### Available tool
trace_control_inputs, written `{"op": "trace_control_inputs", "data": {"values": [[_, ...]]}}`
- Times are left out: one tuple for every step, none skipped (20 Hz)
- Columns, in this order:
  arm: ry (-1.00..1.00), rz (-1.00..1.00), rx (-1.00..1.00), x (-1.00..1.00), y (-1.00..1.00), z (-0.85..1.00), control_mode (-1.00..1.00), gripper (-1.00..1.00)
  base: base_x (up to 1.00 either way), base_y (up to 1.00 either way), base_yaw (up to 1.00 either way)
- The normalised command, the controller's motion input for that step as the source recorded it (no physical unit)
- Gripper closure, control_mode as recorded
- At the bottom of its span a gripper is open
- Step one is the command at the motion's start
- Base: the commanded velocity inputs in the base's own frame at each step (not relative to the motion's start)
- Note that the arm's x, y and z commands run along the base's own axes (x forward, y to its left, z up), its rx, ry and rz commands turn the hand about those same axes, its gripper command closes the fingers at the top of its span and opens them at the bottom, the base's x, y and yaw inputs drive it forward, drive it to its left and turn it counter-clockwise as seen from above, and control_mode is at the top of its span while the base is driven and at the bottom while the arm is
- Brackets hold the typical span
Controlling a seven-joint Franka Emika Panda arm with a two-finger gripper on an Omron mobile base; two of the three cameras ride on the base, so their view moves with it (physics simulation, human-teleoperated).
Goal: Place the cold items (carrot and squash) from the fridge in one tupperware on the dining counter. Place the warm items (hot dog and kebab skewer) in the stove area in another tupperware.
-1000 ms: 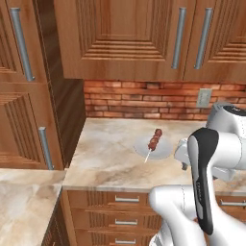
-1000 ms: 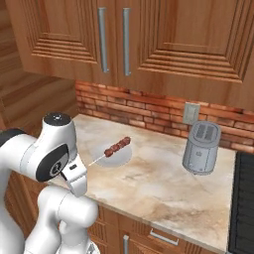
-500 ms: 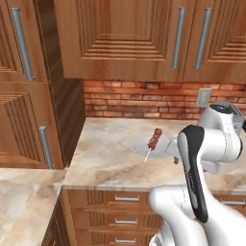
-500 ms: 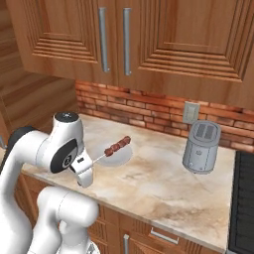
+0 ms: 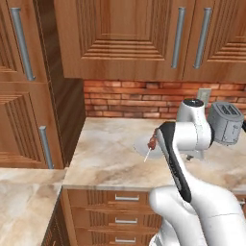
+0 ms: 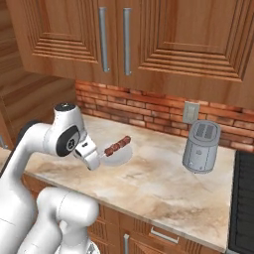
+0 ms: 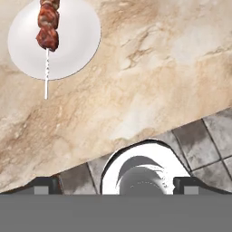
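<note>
Hand view: gripper (image 7: 117, 183) wide open and empty above the worktop's (image 7: 149, 72) front edge; kebab skewer (image 7: 47, 27) lies on a white plate (image 7: 74, 43) well apart.

In the hand view the kebab skewer (image 7: 48, 27) runs off the top edge, so its upper meat pieces are cut away. In the left base view the arm covers the right part of the white plate (image 5: 140, 143) and part of the toaster (image 5: 226, 122). The stove (image 6: 244, 198) is clipped by the right edge of the right base view.

Kebab skewer (image 5: 152, 142) on a white plate (image 5: 142, 143) mid-counter (image 5: 105, 158), partly behind the white arm (image 5: 185, 139); grey toaster (image 5: 225, 123) toward the counter's back right.
</note>
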Motion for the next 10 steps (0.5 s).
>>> {"op": "trace_control_inputs", "data": {"values": [[0.06, 0.0, -0.19, 0.91, 0.0, -0.09, -1.0, -1.0, 0.0, 0.0, 0.0], [0.12, 0.03, -0.12, 0.99, -0.09, -0.09, -1.0, -1.0, 0.0, 0.0, 0.0], [0.09, 0.05, -0.01, 1.0, -0.19, -0.15, -1.0, -1.0, 0.0, 0.0, 0.0], [0.07, 0.07, 0.0, 1.0, -0.27, -0.32, -1.0, -1.0, 0.0, 0.0, 0.0], [0.02, 0.08, 0.06, 1.0, -0.32, -0.46, -1.0, -1.0, 0.0, 0.0, 0.0], [0.04, 0.1, 0.08, 1.0, -0.44, -0.5, -1.0, -1.0, 0.0, 0.0, 0.0], [0.05, 0.11, 0.07, 1.0, -0.46, -0.54, -1.0, -1.0, 0.0, 0.0, 0.0], [0.01, 0.12, 0.1, 1.0, -0.56, -0.5, -1.0, -1.0, 0.0, 0.0, 0.0], [0.04, 0.12, 0.09, 1.0, -0.5, -0.51, -1.0, -1.0, 0.0, 0.0, 0.0], [0.05, 0.12, 0.07, 1.0, -0.31, -0.51, -1.0, -1.0, 0.0, 0.0, 0.0]]}}
